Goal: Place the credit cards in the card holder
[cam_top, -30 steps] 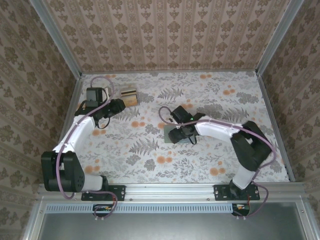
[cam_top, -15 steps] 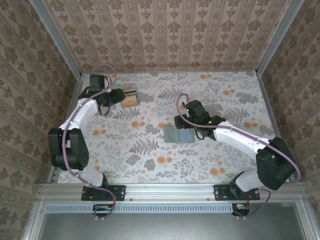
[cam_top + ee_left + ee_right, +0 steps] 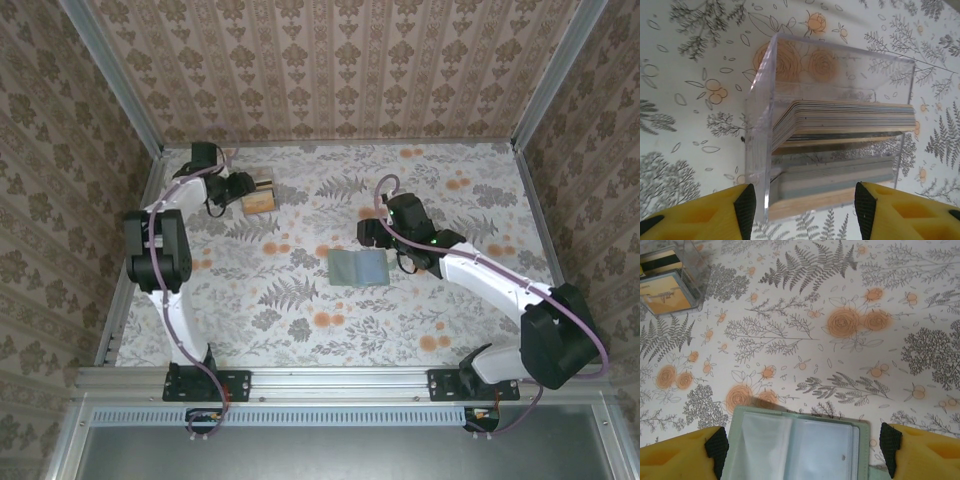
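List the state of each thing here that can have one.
Muted-green folding card holder: lying open, pockets facing up.
Clear plastic stand: upright, loaded with cards.
Tan credit cards: stacked inside the stand.
Left gripper: open, at the stand.
Right gripper: open, above the card holder.

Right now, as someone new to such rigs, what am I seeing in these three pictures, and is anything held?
Two robot arms are bolted at the near edge of a flowered table. The overhead picture looks down from behind them. The other two come from a camera on each wrist, with its yellow fingers at the bottom. The left gripper stands open, just short of a clear stand holding the credit cards. The right gripper stands open over the green card holder, which lies unfolded. Nothing looks gripped.
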You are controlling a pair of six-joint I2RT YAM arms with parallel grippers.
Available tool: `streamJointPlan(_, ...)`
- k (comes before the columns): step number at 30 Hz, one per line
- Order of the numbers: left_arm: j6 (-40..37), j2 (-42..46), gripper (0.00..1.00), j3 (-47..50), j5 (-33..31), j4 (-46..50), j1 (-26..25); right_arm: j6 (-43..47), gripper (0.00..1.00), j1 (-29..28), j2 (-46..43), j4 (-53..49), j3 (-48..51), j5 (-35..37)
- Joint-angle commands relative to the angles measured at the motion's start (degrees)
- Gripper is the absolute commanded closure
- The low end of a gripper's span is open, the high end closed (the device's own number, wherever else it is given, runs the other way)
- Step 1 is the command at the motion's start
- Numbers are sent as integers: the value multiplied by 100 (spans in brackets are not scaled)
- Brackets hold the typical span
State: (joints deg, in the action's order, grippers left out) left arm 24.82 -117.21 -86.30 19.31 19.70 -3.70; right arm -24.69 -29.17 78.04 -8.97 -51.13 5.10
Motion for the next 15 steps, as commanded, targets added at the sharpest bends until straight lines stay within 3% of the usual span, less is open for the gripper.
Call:
streamJointPlan(1,201,-145,42,-65,200,-362,-90,-137,17,16,-141,-67,-53,-95)
streamJointPlan(9,1151,131,43,708,465,-1802,-861,-79,17,29,-257,-119,-146,295)
streamJointPlan(15,2173,183,43,992,356,-3037,-2015,-325,17,425,-255,-34,-232,139)
